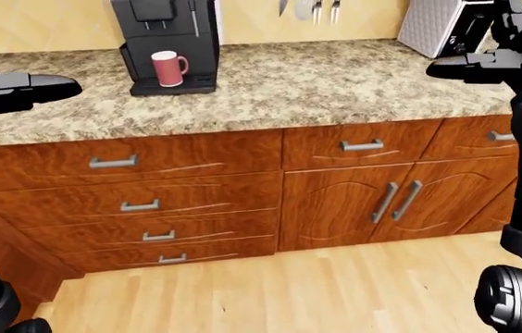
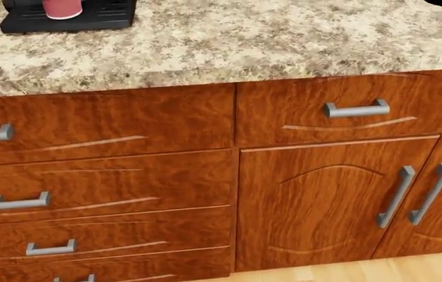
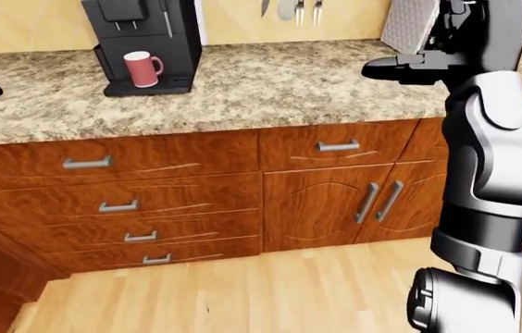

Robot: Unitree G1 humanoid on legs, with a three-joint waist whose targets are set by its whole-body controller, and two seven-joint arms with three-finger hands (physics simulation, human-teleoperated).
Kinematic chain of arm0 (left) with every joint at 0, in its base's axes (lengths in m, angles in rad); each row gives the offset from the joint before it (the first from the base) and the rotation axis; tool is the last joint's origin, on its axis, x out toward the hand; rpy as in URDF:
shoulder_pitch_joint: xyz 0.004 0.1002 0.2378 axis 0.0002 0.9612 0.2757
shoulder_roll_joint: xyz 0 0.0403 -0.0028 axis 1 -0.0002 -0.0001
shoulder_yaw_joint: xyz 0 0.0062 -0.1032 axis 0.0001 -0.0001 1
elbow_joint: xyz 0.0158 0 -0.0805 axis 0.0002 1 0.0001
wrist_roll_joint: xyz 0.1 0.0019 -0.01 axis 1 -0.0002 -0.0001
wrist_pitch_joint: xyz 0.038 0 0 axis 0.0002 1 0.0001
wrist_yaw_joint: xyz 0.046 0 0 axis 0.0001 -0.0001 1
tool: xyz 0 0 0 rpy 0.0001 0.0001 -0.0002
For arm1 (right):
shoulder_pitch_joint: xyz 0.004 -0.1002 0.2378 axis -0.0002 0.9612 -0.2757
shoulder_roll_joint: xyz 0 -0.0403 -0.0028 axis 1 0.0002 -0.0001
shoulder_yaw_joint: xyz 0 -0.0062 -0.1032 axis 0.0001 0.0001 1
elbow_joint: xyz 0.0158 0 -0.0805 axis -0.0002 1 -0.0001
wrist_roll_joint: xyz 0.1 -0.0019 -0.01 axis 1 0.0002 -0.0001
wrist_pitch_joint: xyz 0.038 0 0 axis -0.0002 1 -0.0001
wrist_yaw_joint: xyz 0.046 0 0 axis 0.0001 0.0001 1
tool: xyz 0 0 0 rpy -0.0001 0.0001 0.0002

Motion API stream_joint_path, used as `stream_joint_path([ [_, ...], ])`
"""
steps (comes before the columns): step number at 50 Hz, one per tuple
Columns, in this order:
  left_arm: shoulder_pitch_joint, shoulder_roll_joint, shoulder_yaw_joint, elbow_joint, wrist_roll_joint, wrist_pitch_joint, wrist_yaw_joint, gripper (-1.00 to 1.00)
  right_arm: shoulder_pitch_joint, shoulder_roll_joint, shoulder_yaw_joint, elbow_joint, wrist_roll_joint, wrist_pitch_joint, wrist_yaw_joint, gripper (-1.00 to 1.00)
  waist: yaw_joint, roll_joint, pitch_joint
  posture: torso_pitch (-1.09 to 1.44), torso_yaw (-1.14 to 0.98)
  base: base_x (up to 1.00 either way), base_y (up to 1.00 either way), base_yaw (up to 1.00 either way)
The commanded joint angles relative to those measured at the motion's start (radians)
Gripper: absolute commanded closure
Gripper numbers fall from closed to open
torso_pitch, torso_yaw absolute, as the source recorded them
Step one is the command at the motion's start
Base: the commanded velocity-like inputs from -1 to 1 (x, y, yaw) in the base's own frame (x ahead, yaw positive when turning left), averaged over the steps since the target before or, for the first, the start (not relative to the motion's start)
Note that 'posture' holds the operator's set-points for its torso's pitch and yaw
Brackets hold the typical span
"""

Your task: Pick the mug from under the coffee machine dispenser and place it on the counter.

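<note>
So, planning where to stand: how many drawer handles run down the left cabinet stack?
4 drawer handles, stacked in the left-eye view: top, second, third, bottom. None seem hidden.

A red mug [image 1: 167, 68] with a white rim sits on a black coffee machine [image 1: 165, 41]. The counter [image 1: 335, 83] is speckled beige-and-brown granite. Below it, the drawers [image 1: 140, 161] and cabinet doors [image 1: 386, 201] are reddish-brown swirled wood grain with grey metal handles [image 1: 362, 146]. At 6 o'clock the floor [image 1: 289, 291] is pale wood planks.

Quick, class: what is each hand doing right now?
Left hand: holds nothing, well left of the mug; open or shut cannot be told.
Right hand: holds nothing; fingers unclear too.
</note>
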Motion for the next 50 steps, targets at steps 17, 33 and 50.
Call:
stream_joint_path([
  [17, -0.024, 0.027, 0.012, -0.016, -0.005, -0.02, 0.002, -1.0, -0.035, -0.017, -0.011, -0.017, 0.004, -0.011, -0.004, -1.0, -0.008, 0.113, -0.016, 0.0, 0.0, 0.12, 0.0, 0.0],
  [33, -0.017, 0.031, 0.016, -0.004, -0.003, -0.03, -0.001, -1.0, -0.047, -0.025, -0.009, -0.011, 0.005, -0.008, -0.001, -1.0, -0.005, 0.029, -0.013, 0.0, 0.0, 0.12, 0.0, 0.0],
  [50, 0.003, 0.042, 0.029, 0.009, 0.017, -0.045, -0.012, -1.0, -0.041, -0.023, -0.01, -0.018, 0.001, -0.008, 0.0, -1.0, 0.002, 0.032, -0.011, 0.0, 0.0, 0.12, 0.0, 0.0],
])
